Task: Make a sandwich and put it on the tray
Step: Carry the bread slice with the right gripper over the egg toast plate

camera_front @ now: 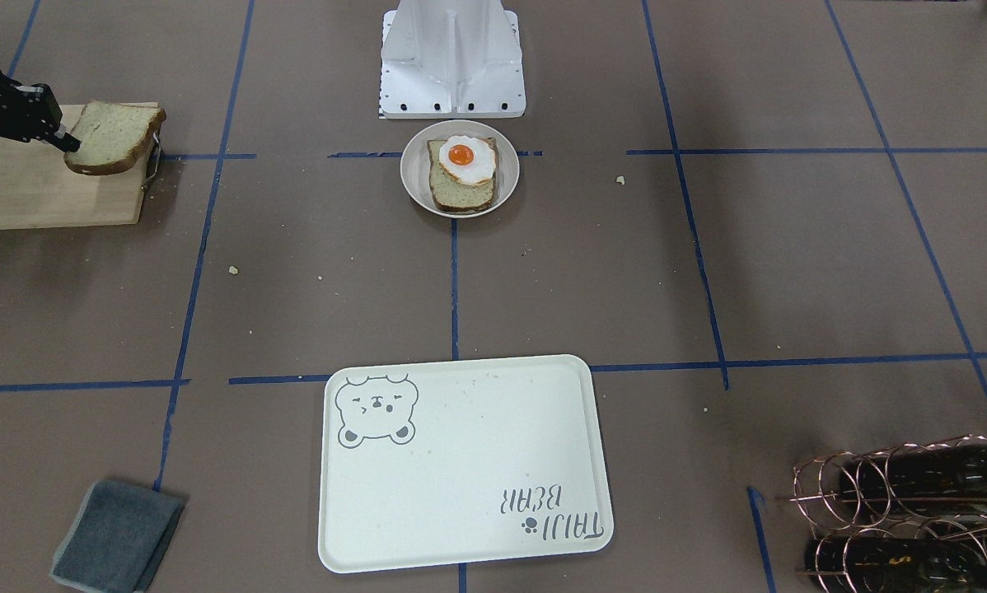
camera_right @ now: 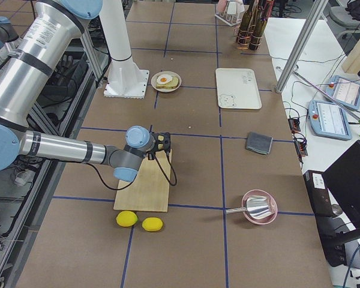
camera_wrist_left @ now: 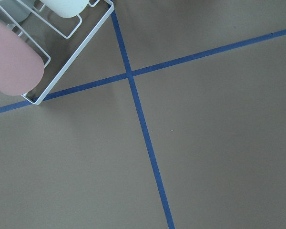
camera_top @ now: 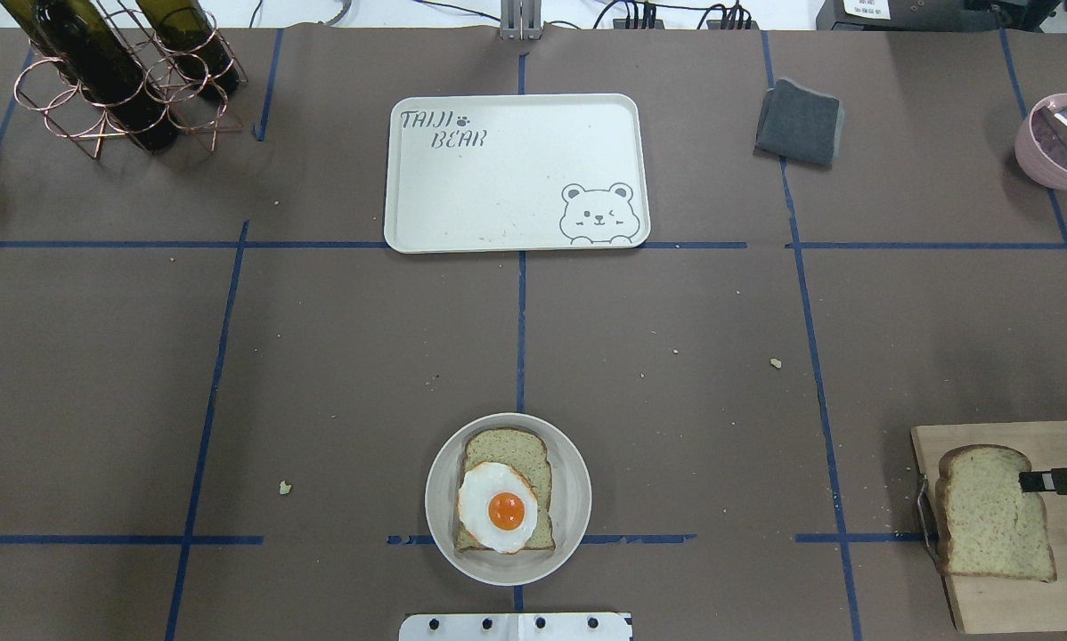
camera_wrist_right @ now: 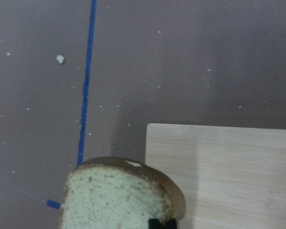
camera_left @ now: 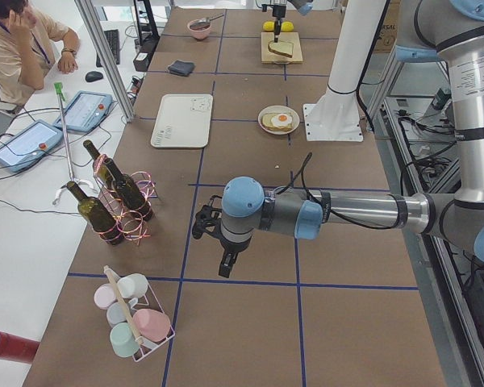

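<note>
The risk lies in the grip: the right gripper [camera_front: 68, 143] has the loose slice [camera_front: 119, 132] only by one crust edge, so the soft bread hangs out past the fingertips and already looks tilted above the cutting board [camera_front: 40, 193]. On the long carry to the white dish [camera_front: 411, 188], which sits well apart from the board toward the robot's left, the slice could sag, tear at the pinch or swing free. If it lands off-centre it could also push the fried egg [camera_front: 465, 159] off the lower slice [camera_front: 465, 198] lying in that dish. The jaws are closed to a narrow gap, nipping the crust and touching nothing else. The left gripper [camera_left: 228, 262] hangs over bare table far from the dish, and it is fully open. The tray [camera_front: 460, 469] lies beyond the dish, on the side away from the robot's base, with no food on it yet
</note>
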